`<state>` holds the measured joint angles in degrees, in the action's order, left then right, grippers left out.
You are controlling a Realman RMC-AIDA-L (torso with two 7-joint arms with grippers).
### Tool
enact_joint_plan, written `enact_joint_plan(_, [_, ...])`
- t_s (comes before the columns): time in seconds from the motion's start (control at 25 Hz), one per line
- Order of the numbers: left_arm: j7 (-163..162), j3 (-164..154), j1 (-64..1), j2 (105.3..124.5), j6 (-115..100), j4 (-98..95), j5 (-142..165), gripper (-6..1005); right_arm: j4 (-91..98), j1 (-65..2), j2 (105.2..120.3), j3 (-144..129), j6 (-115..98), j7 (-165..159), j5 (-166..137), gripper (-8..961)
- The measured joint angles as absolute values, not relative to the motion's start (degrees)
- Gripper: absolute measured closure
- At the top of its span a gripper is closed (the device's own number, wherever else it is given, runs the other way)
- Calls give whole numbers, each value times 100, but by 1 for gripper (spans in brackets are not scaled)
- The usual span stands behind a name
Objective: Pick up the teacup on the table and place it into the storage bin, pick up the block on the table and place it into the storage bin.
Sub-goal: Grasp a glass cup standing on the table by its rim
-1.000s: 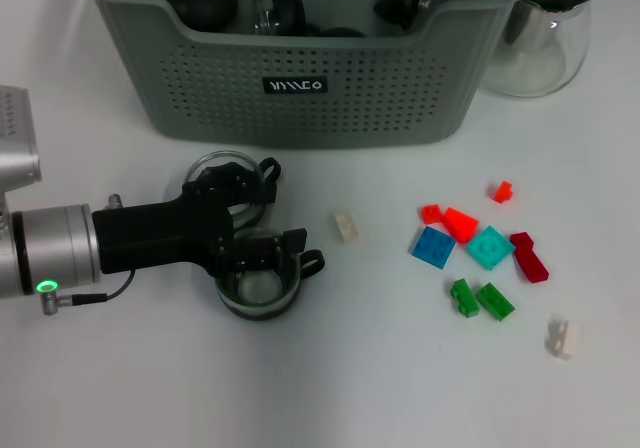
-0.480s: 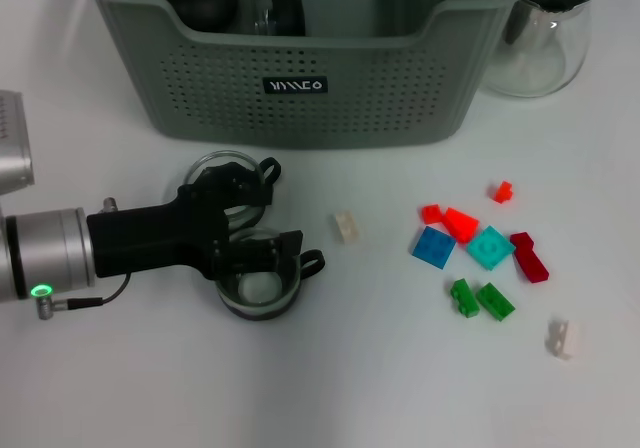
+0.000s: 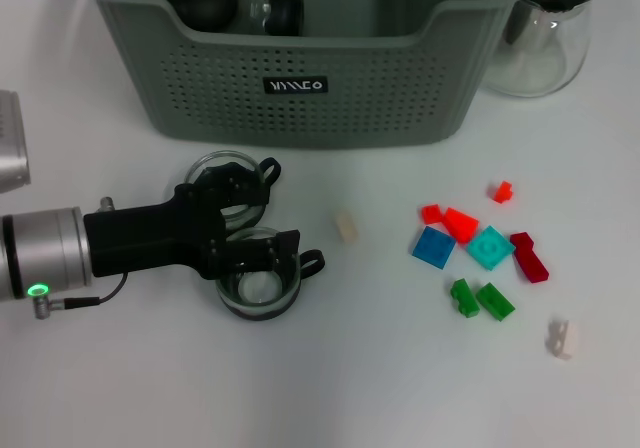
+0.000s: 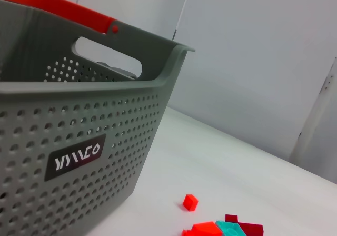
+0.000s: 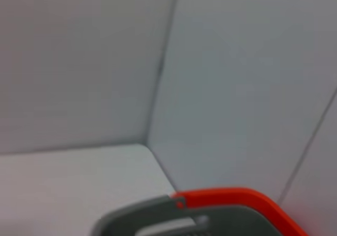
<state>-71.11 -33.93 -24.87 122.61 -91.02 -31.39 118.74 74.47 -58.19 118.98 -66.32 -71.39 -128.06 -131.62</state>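
Table [image 3: 120,388]: white; everything was carried on it.
Storage bin [image 3: 300,98]: a grey-green perforated basket was set at the far middle of the table, its black label turned to the near side; dark round things were seen inside at its far left. In the left wrist view [image 4: 79,141] a red handle showed along its far rim.
Left arm: it was stretched in from the left, low over the table.
Left gripper [image 3: 245,226]: it was spread open between two teacups, one finger over each; nothing was seen clamped.
Glass pot [image 3: 545,38]: clear, placed just right of the bin.
Near teacup [image 3: 260,288]: glass, upright, partly covered by the gripper, handle turned right.
Far teacup [image 3: 225,173]: glass, just beyond the gripper, near the bin's front wall.
Blocks [image 3: 480,253]: red, blue, teal and green pieces were scattered at the near right.
Cream block [image 3: 347,227]: it lay alone between the teacups and the coloured pieces.
Right gripper: not seen in any view.
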Motion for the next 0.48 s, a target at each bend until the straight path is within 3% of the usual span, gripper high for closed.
enact_joint_plan(0.28, [-7110,-3392,-2487,12256,-9166,-3143,11874,173,7888,-5202,11635,-5995,-8510,-12244,-11272,96])
enact_joint_plan(0.48, [-7110,-3387,-2487,12231,-9242,-3154,11874,173,7822,-4902,11535,-5650,-9435,-11821,-10596,97])
